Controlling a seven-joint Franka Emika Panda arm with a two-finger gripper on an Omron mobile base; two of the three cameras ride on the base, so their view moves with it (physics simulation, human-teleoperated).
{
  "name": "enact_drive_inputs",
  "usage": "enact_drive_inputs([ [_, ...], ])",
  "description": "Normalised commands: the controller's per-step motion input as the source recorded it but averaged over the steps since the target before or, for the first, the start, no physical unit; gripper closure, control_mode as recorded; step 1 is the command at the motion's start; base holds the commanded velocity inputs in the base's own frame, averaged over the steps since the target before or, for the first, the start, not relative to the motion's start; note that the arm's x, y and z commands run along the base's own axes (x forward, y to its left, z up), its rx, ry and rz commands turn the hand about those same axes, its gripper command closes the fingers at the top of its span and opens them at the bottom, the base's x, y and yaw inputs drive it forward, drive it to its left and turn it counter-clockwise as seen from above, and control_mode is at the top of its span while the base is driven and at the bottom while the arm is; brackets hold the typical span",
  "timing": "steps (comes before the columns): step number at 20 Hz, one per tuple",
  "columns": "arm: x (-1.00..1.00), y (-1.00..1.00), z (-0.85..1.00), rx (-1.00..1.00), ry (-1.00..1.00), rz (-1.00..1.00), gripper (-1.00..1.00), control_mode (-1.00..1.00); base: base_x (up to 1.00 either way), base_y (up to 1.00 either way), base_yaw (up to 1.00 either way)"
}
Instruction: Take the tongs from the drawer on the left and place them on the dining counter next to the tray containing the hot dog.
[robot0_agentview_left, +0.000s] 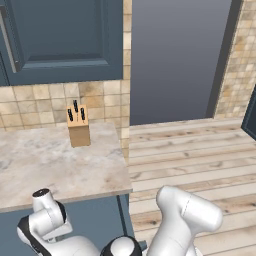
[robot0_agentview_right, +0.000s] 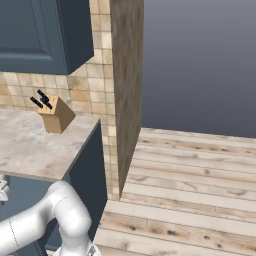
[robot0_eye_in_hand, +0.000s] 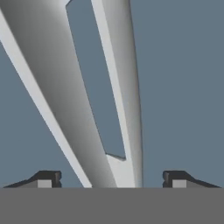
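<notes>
Soft, even light all over. The pictures look a bit fuzzy, with faint shadows and no glare.

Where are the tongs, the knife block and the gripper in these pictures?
tongs (robot0_eye_in_hand: 65, 87): hand view, on the broad silvery arm.
knife block (robot0_agentview_left: 79, 131): left base view, on its wooden front face.
gripper (robot0_eye_in_hand: 112, 179): hand view, midway between the two dark fingertips, which straddle the tongs.

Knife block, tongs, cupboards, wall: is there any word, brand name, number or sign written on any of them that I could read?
None: no writing can be read anywhere.
Knife block: plain wood, no label.
Tongs: bare silvery metal, no stamp, seen between the tips of the claw.
Cupboard door, tiled wall and worktop: no print or sign.
</notes>
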Motion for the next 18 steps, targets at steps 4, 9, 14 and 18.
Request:
enact_drive_inputs([
  [4, 0.00, 0.00, -0.33, 0.00, 0.00, 0.00, 1.00, -1.00, 0.00, 0.00, 0.00],
  [9, 0.00, 0.00, -0.12, 0.00, 0.00, 0.00, 1.00, -1.00, 0.00, 0.00, 0.00],
  [14, -0.09, -0.06, 0.01, 0.00, 0.00, 0.00, 1.00, -1.00, 0.00, 0.00, 0.00],
  [18, -0.17, -0.24, 0.05, 0.00, 0.00, 0.02, 1.00, -1.00, 0.00, 0.00, 0.00],
])
